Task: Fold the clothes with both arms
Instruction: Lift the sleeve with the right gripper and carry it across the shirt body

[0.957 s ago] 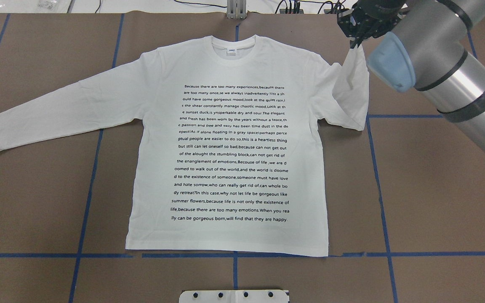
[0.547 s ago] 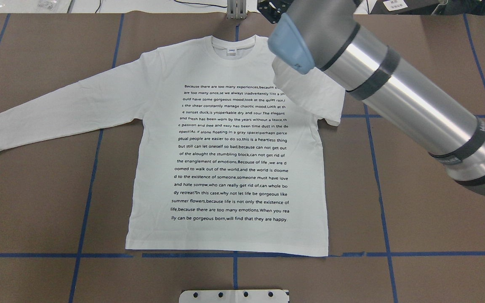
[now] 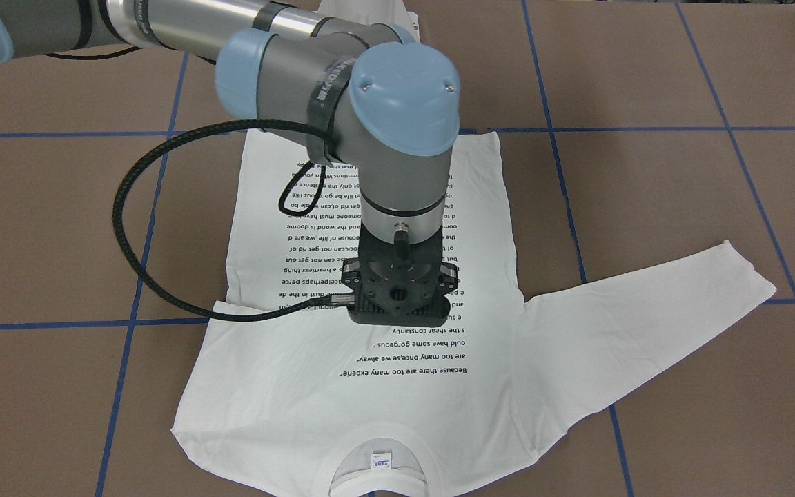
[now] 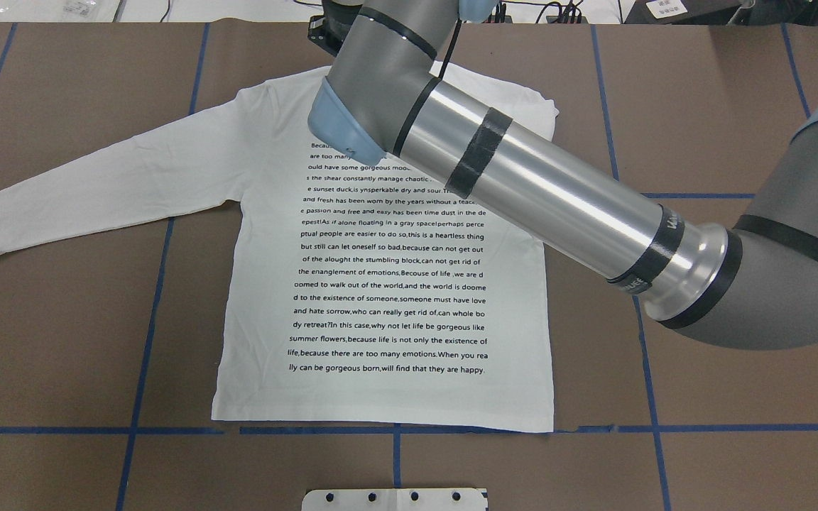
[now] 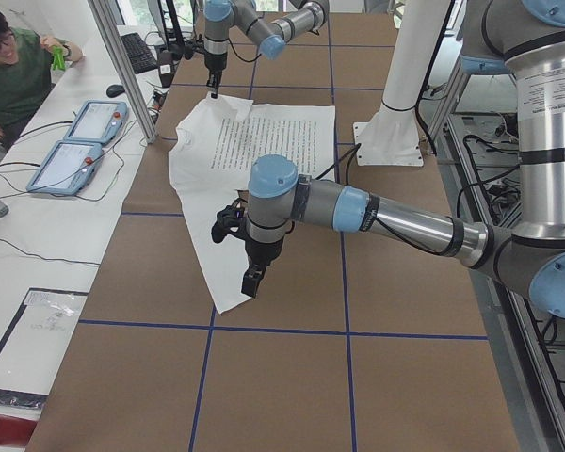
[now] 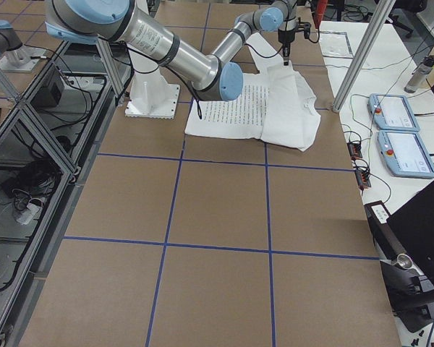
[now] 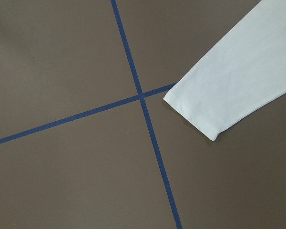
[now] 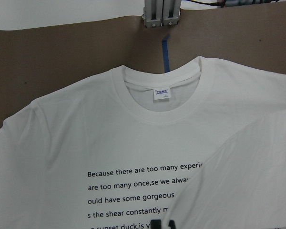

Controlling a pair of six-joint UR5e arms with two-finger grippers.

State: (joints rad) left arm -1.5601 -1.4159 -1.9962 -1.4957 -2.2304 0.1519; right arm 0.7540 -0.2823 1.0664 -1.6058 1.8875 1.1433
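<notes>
Brown-papered table, blue tape grid | right gripper points down over T-shirt chest, fingers hidden, grip cannot be told | right sleeve folded across print | left gripper hangs near outstretched left sleeve cuff, spread or pressed unclear.

T-shirt — plain white, with a block of black printed text in even lines down the front. Collar white, ribbed. Neck label white with small blue print. Table matte brown, ruled into a grid by blue tape lines.

My right arm: silver tube with black bands, grey joints, light-blue caps. My right gripper black. Its cable black, braided weave. My left arm follows the same scheme — silver and grey, light-blue caps.
</notes>
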